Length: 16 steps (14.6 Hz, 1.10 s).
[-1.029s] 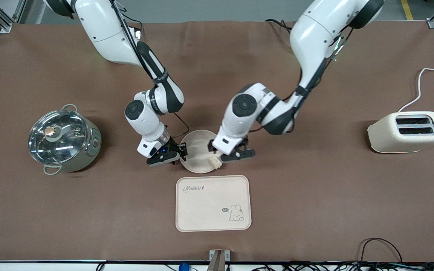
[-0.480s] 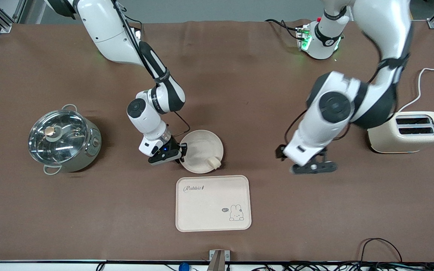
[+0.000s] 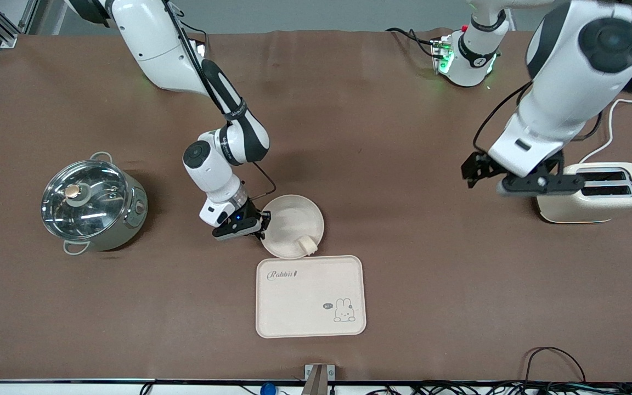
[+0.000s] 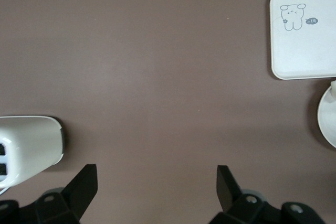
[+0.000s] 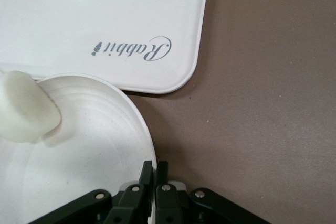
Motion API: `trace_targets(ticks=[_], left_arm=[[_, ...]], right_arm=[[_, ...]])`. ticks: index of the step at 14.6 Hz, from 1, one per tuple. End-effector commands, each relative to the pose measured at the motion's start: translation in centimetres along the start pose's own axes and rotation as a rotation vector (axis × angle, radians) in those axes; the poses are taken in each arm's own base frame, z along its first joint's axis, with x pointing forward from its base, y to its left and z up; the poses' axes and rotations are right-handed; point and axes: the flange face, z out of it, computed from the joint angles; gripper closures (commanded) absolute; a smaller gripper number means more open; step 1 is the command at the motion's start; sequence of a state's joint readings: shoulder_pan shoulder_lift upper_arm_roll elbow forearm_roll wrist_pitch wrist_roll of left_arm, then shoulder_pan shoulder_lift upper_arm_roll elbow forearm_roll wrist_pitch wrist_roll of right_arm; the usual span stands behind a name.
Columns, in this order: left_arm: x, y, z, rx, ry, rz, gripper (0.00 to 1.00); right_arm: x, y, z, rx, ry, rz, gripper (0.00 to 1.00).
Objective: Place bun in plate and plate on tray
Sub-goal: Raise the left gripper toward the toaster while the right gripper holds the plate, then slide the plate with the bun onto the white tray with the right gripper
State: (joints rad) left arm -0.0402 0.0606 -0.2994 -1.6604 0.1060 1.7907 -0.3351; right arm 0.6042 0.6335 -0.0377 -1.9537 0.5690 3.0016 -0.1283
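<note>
The round cream plate sits just farther from the front camera than the tray. The bun lies in the plate at its rim nearest the tray. My right gripper is shut on the plate's rim on the side toward the right arm's end. In the right wrist view its jaws pinch the plate, with the bun and the tray close by. My left gripper is open and empty, up in the air beside the toaster; its own view shows bare table below.
A cream toaster with its cord stands toward the left arm's end. A steel pot with a glass lid stands toward the right arm's end. The left wrist view shows the tray, the plate's edge and the toaster.
My left gripper has let go of the bun in the plate and swung up and away to beside the toaster. My right gripper has shifted the plate slightly toward the tray.
</note>
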Motion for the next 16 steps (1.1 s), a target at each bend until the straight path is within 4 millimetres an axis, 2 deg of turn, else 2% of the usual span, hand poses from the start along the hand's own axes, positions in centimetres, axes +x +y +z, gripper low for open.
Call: trace_targets(ticks=[1,3,6,10,12,14,16], left_arm=[[-3.5,0.3,-4.0,0.013,0.009,0.020,0.00],[-3.6,0.3,-5.2,0.011,0.023,0.029,0.00],[-3.8,0.0,-5.4,0.019,-0.009,0.032,0.00],[-3.8,0.2,-6.3,-0.018,-0.011,0.027,0.00],[-2.6,-0.8,-6.7,-0.033,-0.003,0.030,0.00],[-2.2,-4.1,-7.2,-0.048,-0.027,0.086,0.00],[-1.5,-7.1,-8.0,-0.058,-0.050,0.118,0.00]], right_arm=[[0.0,-1.2,-2.3,0.041,0.027,0.059,1.00],[0.1,-2.5,-3.0,0.058,0.069,0.059,1.00],[0.7,-2.1,-3.1,0.072,0.082,0.114,1.00],[4.5,-2.8,-4.2,0.110,0.150,0.139,1.00],[6.6,-2.8,-2.1,0.136,0.176,0.208,1.00],[8.1,-2.8,0.3,0.155,0.197,0.246,1.00],[8.3,-2.2,3.0,0.152,0.197,0.260,1.00]])
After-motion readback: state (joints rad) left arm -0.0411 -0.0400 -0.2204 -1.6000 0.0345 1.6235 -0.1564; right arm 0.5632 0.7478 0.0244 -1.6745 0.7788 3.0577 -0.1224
